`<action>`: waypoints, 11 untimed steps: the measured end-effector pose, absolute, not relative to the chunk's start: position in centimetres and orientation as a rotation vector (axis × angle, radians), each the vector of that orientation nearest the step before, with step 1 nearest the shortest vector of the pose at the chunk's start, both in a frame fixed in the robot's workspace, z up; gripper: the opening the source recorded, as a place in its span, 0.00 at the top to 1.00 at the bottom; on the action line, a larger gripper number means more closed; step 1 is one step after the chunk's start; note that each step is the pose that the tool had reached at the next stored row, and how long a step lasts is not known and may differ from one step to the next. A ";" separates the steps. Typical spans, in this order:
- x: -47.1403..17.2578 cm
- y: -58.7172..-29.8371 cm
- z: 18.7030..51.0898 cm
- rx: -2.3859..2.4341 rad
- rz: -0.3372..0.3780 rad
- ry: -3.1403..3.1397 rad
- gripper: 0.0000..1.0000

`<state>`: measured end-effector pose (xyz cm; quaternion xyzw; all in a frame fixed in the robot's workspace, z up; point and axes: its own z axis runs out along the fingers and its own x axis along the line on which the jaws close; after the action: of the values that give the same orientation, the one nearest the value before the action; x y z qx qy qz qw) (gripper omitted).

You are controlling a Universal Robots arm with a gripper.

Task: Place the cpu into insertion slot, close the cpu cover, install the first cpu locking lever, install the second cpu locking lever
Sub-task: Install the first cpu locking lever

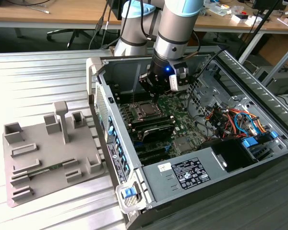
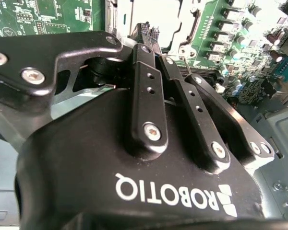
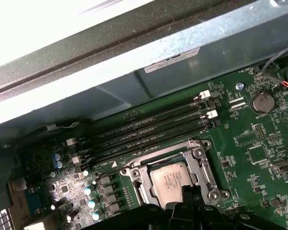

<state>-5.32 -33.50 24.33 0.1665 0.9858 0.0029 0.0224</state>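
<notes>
One claw [image 3: 185, 192], fingers together, hovers just above one cpu [image 3: 172, 176] framed by one silvery cpu cover [image 3: 140, 184] on a green motherboard [image 3: 249, 143].

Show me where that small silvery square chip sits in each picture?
Exterior view: the small silvery square chip lies in the open computer case, below the arm.
First wrist view: the chip sits beside the long black memory slots.
Second wrist view: lost in glare within the silvery metal frame.
Shared landmark: that frame around the chip.
</notes>
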 end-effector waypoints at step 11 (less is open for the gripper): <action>-5.3 -33.5 24.3 0.467 0.010 3.062 0.89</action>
<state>-5.32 -33.50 24.33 0.1507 0.9883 0.0033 0.0223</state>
